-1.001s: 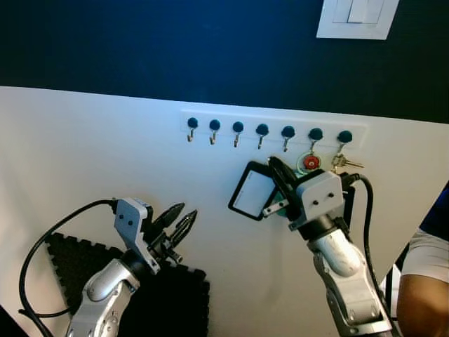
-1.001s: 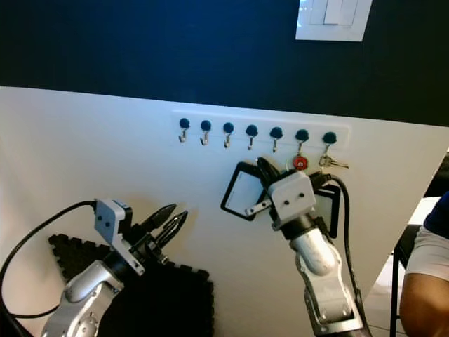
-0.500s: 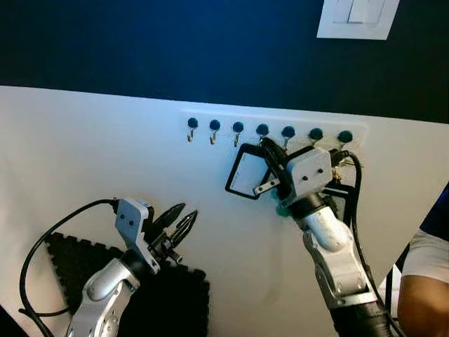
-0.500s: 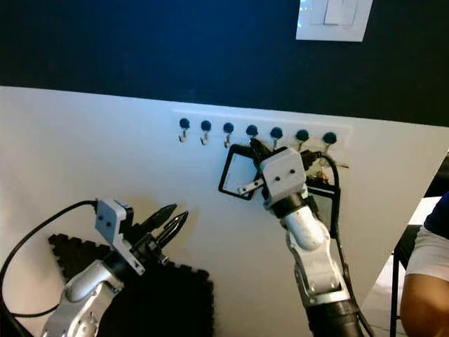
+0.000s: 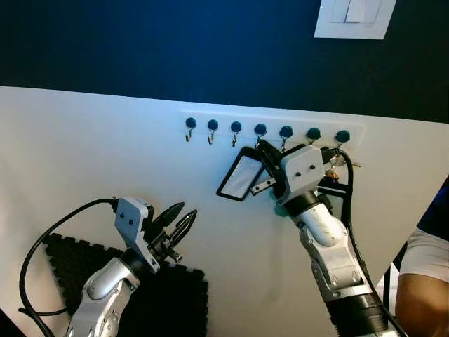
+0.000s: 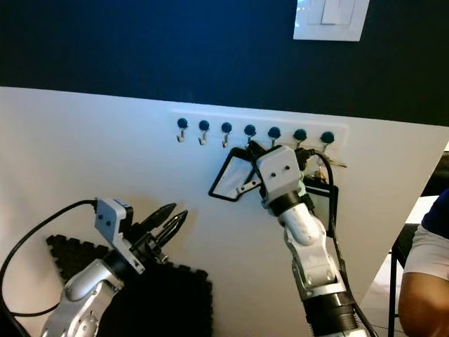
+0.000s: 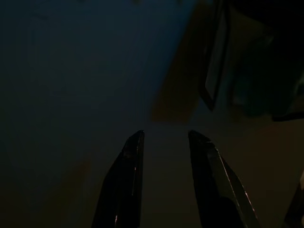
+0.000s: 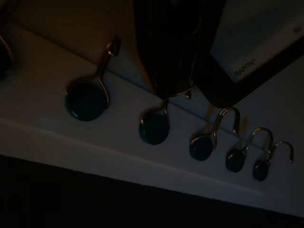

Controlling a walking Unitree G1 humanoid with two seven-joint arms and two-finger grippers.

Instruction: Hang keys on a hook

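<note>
While the right gripper is raised to the hook rail on the wall, it holds the keys by their ring, with a black-framed tag hanging below and to the left of it. I think the arm is so high because the ring must go over a hook tip from above, approx. at the fourth hook from the left. In the right wrist view the fingers are together, clamped on the ring, and their dark tip stands just above one hook, near but not yet over it. The tag hangs just beside the fingers, on the side of the free hooks. So the keys are in the fingers, at the rail, not hung yet.

Two hooks on the right end are partly hidden behind the arm; smth. like other keys hangs there.

The left gripper waits low, w/ fingers a little apart and empty, above a black mat. A person's leg is at the right edge.
</note>
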